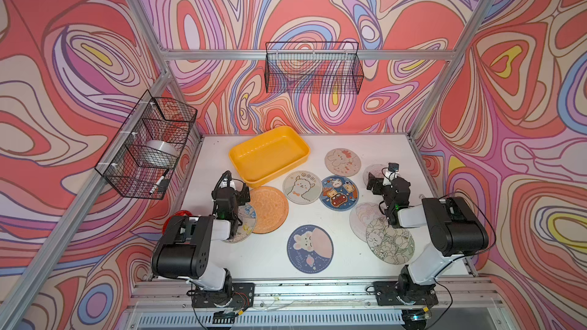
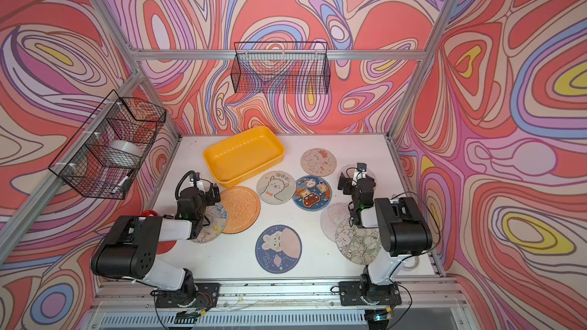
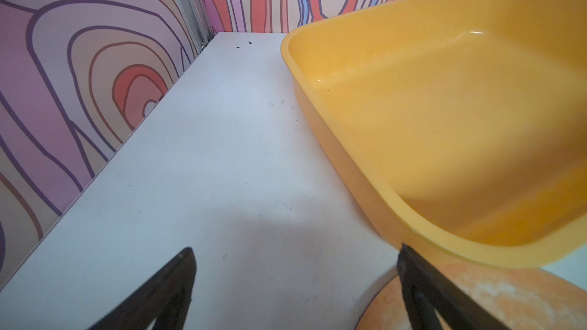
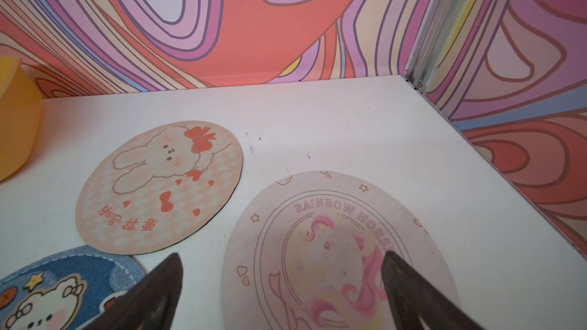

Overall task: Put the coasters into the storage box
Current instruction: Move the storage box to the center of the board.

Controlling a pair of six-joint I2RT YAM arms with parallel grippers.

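- Now your left hand is wide open, holding nothing, beside the storage box.
- Your right hand is wide open too, above the pink horse coaster.

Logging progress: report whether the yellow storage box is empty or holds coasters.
Empty. The storage box shows only bare yellow floor in both top views.

**Legible markings**

- Pink pony coaster, at 3 o'clock on the desk: an arc of print reads "RAINBOW HORS". The end of the word is hidden.
- Cream rabbit coaster, at 1 o'clock: one line of red Chinese characters, seen inverted in the right wrist view. The characters cannot be read with certainty.
- Blue rabbit coaster, at 6 o'clock: the rim lettering begins "GOOD". The second word is too small to read.
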